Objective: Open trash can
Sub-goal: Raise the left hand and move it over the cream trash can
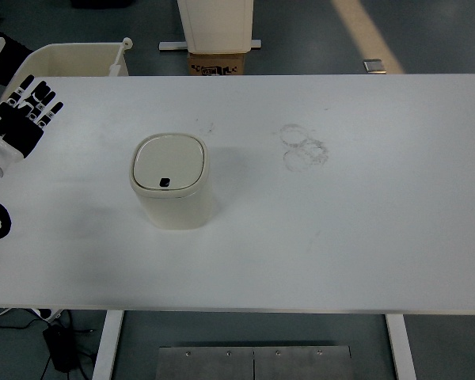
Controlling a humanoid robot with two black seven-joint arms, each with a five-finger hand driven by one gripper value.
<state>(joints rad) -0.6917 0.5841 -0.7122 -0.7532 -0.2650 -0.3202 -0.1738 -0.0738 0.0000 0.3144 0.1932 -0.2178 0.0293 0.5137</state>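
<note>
A small cream trash can (172, 184) stands upright on the white table (340, 229), left of centre. Its lid is closed and flat, with a small dark button (165, 183) near the front edge. My left hand (28, 111) hovers over the table's far left corner, well to the left of the can and not touching it. Its black fingers (39, 96) are spread and hold nothing. The right arm does not show.
Faint ring marks (305, 146) stain the table right of centre. Beyond the far edge are a cream bin (71, 59), a cardboard box (218, 63) and a white stand (215, 24). Cables (55, 340) lie on the floor at the lower left.
</note>
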